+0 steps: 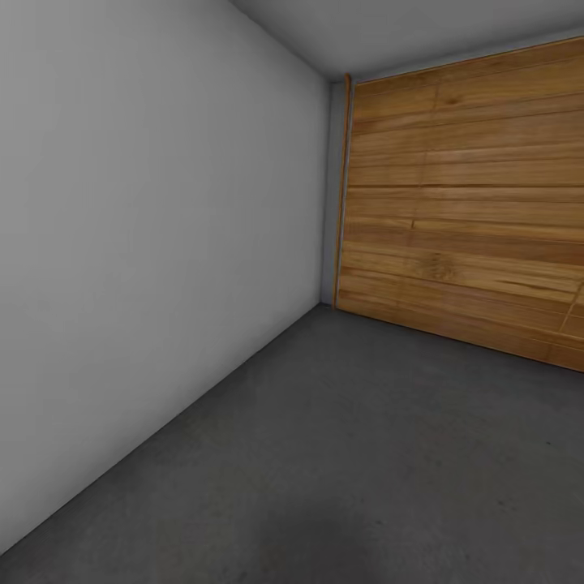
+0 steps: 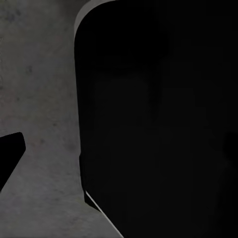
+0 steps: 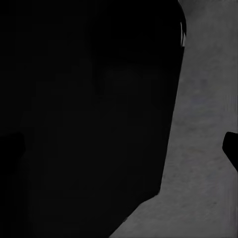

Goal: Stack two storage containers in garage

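I am in the garage, looking into a corner. Its dark grey concrete floor (image 1: 349, 454) spreads in front of me. The two storage containers are out of view, and so is the living room. In the left wrist view, my left gripper (image 2: 119, 151) hangs above the mottled floor (image 2: 39, 89), with one black fingertip (image 2: 11, 148) at the frame's edge. In the right wrist view, one fingertip (image 3: 231, 148) of my right gripper (image 3: 121, 148) sits at the opposite edge over the floor (image 3: 203, 124). Both sets of jaws stand wide apart with nothing between them.
A plain white wall (image 1: 154, 235) runs along the left. The honey-coloured plank door (image 1: 470, 203) closes the far right side. A large black rounded body (image 2: 163, 119) blocks much of each wrist view (image 3: 84, 114).
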You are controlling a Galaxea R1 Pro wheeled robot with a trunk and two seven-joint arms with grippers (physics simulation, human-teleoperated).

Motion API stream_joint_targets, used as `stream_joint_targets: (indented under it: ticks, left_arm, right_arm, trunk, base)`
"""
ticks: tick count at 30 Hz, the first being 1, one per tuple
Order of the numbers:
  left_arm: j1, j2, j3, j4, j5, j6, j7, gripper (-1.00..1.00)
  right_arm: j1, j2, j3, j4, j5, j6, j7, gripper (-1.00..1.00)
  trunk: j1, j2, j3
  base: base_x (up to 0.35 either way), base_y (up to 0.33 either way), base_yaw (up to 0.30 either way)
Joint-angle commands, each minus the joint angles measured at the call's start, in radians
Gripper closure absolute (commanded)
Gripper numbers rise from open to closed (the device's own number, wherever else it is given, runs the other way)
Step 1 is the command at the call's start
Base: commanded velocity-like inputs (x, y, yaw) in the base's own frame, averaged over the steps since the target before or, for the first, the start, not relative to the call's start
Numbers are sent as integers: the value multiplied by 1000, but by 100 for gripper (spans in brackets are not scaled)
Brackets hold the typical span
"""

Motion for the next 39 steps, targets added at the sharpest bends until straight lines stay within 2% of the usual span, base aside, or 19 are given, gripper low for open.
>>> stream_joint_targets:
  ticks: [1,20,21,39]
  left_arm:
    - [0,0,0,-1,0,0,0,-100]
    - [0,1,0,-1,0,0,0,-100]
    - [0,1,0,-1,0,0,0,-100]
    - [0,1,0,-1,0,0,0,-100]
  right_arm:
    - [0,0,13,0,-1,-1,1,-100]
    - [0,0,120,0,-3,-3,-8,-100]
    - [0,0,561,0,-3,-3,-8,-100]
    - [0,0,561,0,-3,-4,-8,-100]
  trunk:
    - [0,0,-1]
    - [0,0,-1]
    - [0,0,-1]
    - [0,0,-1]
  base:
    - [0,0,46]
    - [0,0,253]
    - [0,0,278]
    - [0,0,278]
